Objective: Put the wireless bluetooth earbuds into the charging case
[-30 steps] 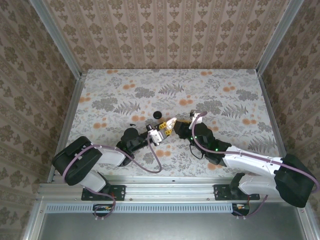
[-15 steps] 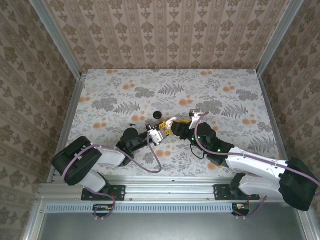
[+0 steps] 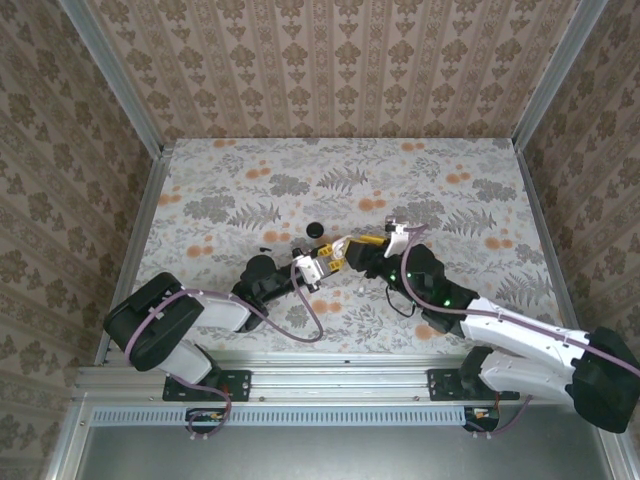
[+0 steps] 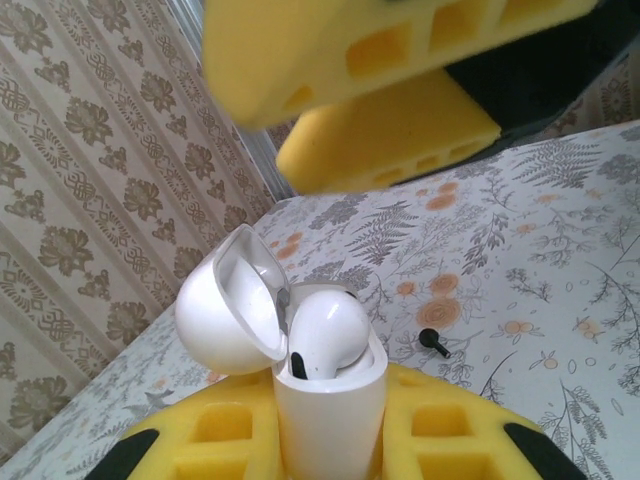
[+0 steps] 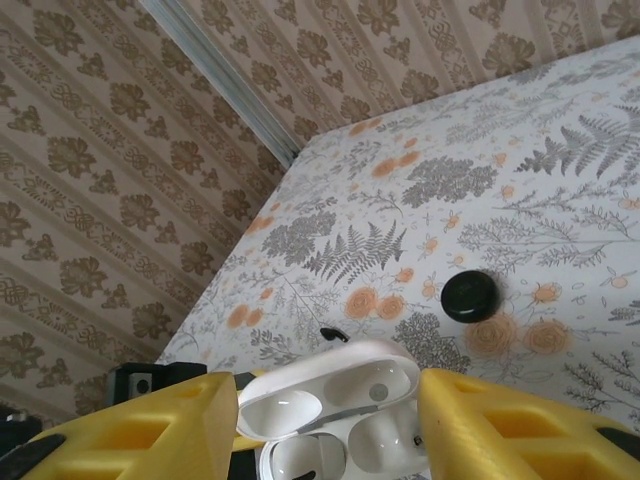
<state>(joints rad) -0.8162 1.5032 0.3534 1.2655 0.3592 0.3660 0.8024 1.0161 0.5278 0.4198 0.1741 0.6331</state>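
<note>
The left jaws clamp the small white glossy charging case (image 4: 328,420) upright, lid open, a white rounded earbud (image 4: 330,335) seated inside; the right jaws stand parted just above, one to each side of it. The case's base is cut off, and its second well is hard to read. A tiny black piece (image 4: 433,342) and a flat black disc (image 5: 470,296) lie beyond on the open floral table (image 5: 560,200).

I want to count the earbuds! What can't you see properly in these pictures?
Left wrist: bottom of the charging case hidden by the left end effector; second slot hidden behind the white earbud.
Right wrist: case front cut off by the bottom edge.
Top external: case too small to read.
Black speck on the table: too small to identify.
</note>
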